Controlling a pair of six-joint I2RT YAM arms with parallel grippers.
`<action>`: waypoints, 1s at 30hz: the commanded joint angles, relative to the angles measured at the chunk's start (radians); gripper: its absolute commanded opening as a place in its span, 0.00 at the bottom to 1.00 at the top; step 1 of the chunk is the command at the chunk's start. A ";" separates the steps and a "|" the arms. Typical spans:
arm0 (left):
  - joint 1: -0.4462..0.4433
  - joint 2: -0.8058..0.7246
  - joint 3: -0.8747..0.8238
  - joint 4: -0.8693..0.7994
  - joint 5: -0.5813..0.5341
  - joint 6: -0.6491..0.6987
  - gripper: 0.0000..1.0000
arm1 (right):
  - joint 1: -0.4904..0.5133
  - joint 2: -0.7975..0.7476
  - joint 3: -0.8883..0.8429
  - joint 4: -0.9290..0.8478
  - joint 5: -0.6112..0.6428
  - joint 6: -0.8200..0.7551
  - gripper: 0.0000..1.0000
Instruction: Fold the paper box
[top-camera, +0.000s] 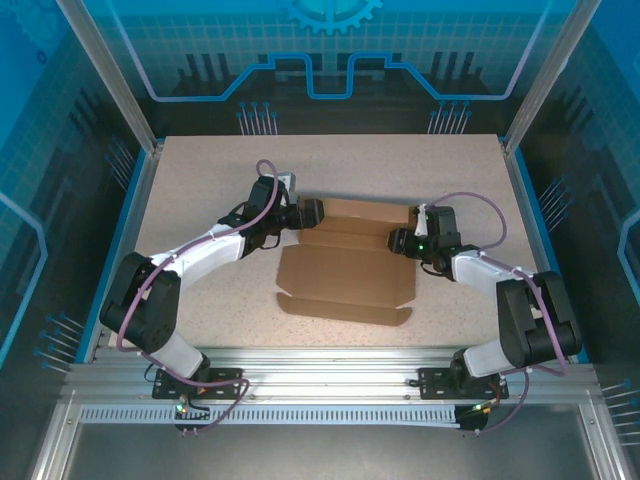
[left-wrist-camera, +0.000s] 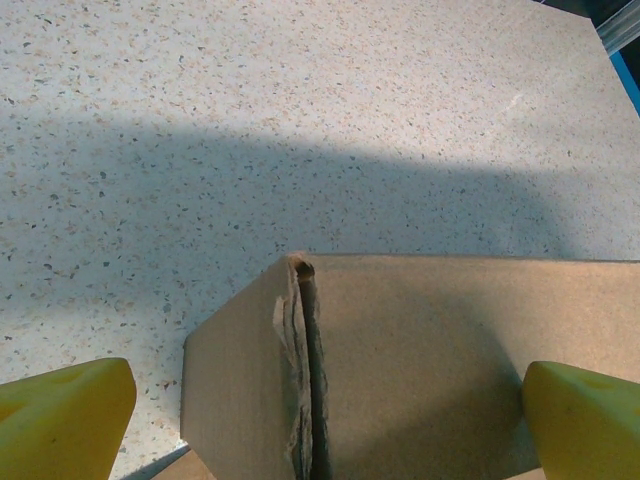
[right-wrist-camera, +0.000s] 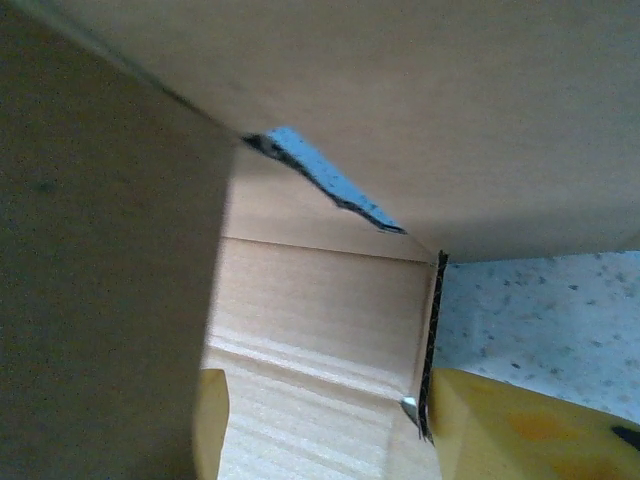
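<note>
Two grippers flank the paper box (top-camera: 345, 275), which lies mid-table with its long axis left to right. The left gripper (top-camera: 312, 212) is wide open over the left flap. The right gripper (top-camera: 398, 240) stands half apart at the right wall (whether it grips, I cannot tell). The cardboard is plain brown and partly folded.

left gripper (left-wrist-camera: 325, 415): jaws wide apart, yellow fingertips (left-wrist-camera: 62, 415) at both lower corners
paper box (left-wrist-camera: 430, 360): brown flap between them, creased edge toward the camera; possibly touching the right fingertip
table (left-wrist-camera: 300, 120): speckled, partly shadowed
</note>
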 joint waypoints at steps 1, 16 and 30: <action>-0.003 0.001 0.013 -0.077 -0.009 0.013 0.99 | 0.020 0.022 0.016 0.055 -0.020 0.020 0.56; -0.003 0.002 0.008 -0.074 -0.011 0.012 0.99 | 0.067 0.097 0.015 0.102 -0.054 0.049 0.55; 0.004 0.008 0.037 -0.103 -0.018 0.006 0.99 | -0.076 -0.287 0.050 -0.342 -0.092 -0.079 0.58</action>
